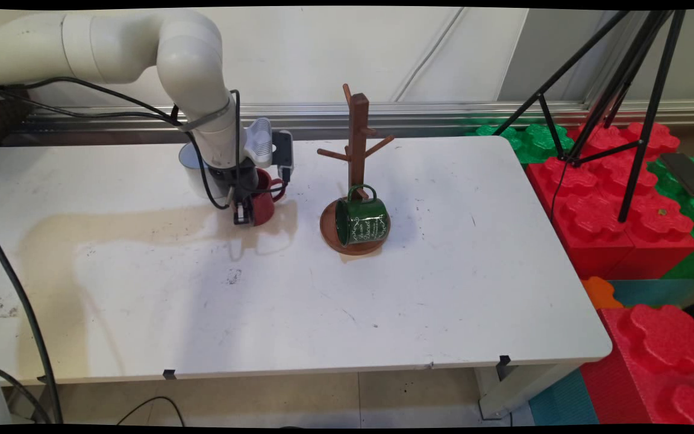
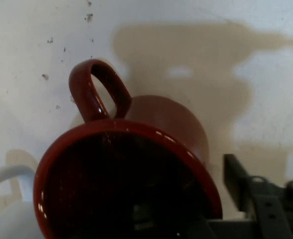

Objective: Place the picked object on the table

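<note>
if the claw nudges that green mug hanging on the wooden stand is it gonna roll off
Probably not. The green mug hangs sideways by its handle from a low peg of the mug tree, so it may swing instead. It looks rigid and glossy, likely slippery.

Three mugs on the bench (image 1: 299,301): one red mug (image 1: 264,202), one green mug (image 1: 361,220), one white mug (image 1: 192,166). One wooden mug tree (image 1: 357,144), with one round base (image 1: 330,232). One arm (image 1: 142,48), bearing one pincer (image 1: 243,211). One bench. Beyond the bench's right edge, one black tripod (image 1: 618,78), one dark phone-like slab (image 1: 687,173), and several foam blocks (image 1: 600,211) in red, green, teal and orange, exact count not clear. Hand view: one red mug (image 2: 126,184) and part of one white handle (image 2: 7,177).
</note>
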You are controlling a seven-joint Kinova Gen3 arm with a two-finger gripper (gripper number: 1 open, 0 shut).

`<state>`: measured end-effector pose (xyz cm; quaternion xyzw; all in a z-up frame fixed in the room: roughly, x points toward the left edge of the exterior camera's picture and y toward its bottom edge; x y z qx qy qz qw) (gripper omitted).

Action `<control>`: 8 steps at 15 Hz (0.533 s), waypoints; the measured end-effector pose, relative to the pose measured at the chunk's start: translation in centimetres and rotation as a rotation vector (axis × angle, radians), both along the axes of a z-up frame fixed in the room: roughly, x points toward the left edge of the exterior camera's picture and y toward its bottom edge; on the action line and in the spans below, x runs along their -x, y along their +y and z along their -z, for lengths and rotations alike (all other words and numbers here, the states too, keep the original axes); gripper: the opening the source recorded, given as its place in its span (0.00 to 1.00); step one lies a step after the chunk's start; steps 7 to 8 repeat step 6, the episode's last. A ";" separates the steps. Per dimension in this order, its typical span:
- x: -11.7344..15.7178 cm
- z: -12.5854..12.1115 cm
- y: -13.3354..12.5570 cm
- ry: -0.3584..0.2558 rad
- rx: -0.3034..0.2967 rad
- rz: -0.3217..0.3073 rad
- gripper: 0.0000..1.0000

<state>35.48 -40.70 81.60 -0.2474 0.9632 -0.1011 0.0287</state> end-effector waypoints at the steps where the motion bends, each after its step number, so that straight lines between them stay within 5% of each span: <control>1: 0.0 0.1 0.0 -0.001 -0.001 0.003 1.00; 8: -0.1 0.1 -0.1 -0.004 -0.002 0.027 1.00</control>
